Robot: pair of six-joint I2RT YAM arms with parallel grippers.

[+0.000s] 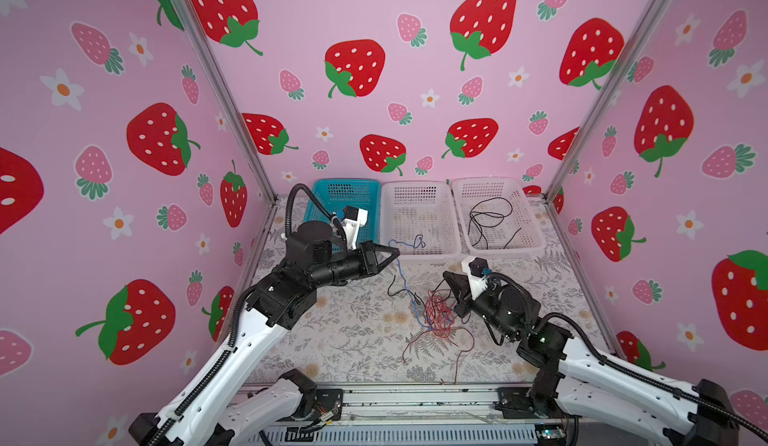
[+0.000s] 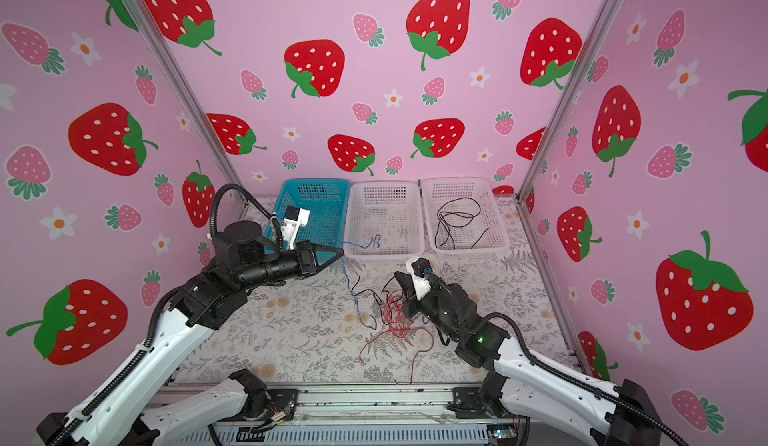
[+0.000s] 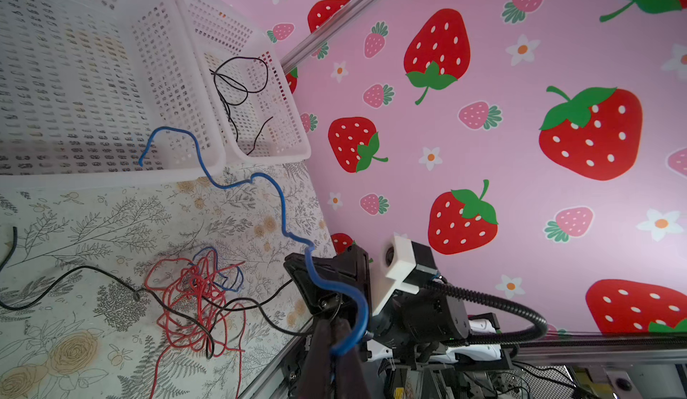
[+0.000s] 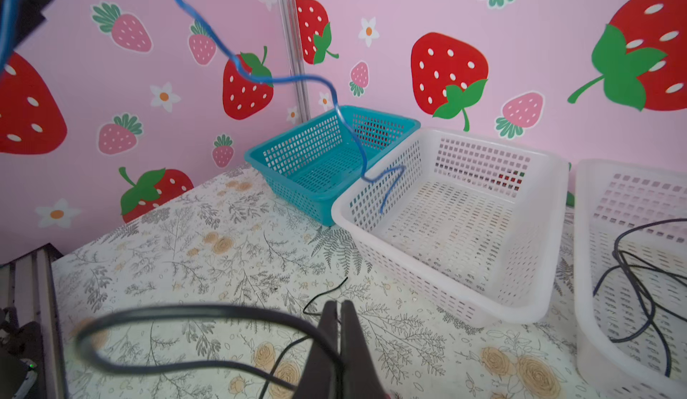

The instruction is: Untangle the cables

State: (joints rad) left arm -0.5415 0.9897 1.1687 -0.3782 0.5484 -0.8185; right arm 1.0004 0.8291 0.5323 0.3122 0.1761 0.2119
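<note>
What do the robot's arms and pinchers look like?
The left arm and right arm have smooth white shells with black joints and ribbed black hoses running along them. The left gripper and right gripper are black, pointed wedges, each with a white camera block behind it. A tiny green light glows on the right arm.

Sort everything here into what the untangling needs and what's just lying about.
Job: blue cable, red cable, black cable, second black cable, left claw, right claw.
Lying about: teal basket, middle white basket, right white basket, floral table cover.
</note>
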